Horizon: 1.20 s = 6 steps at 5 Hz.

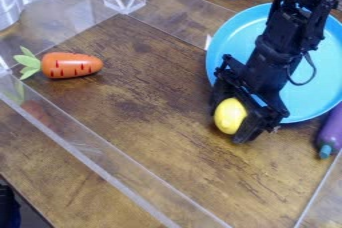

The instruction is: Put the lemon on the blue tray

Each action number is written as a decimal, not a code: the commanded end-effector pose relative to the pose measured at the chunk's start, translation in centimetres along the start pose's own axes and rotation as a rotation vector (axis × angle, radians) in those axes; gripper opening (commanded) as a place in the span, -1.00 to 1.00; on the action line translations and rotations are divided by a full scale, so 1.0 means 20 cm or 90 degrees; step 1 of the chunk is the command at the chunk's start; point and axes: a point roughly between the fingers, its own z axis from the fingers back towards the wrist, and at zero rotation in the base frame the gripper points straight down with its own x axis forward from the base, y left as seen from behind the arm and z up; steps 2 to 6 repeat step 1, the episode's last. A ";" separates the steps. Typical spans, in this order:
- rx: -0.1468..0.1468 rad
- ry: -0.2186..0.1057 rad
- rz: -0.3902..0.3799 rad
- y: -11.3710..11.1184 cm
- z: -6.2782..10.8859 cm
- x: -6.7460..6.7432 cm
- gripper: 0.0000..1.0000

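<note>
gripper [238, 118]: black, comes down from the upper right, fingers either side of the lemon, clenched on it
lemon [231, 116]: yellow, held between the fingers, just outside the tray's near-left rim, over the wood; cannot tell if it touches the table
tray [235, 34]: blue, round, right side of frame, partly cut off by the edge; arm crosses over it; lemon not on it
arm [297, 27]: black, leans down across the tray from the top right
carrot [68, 66]: orange with green leaves, lying on its side at the left, well apart from the lemon
eggplant [329, 130]: purple, at the right edge just beside the tray's near rim, mostly cut off
table [147, 112]: dark wood, worn patches
wall [80, 7]: clear plastic panels along the left and back edges of the table
</note>
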 end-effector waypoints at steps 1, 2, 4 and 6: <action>0.005 -0.091 0.022 0.06 0.25 0.00 -1.00; 0.005 -0.091 0.022 0.06 0.25 0.00 -1.00; 0.005 -0.091 0.022 0.06 0.25 0.00 -1.00; 0.005 -0.091 0.022 0.06 0.25 0.00 -1.00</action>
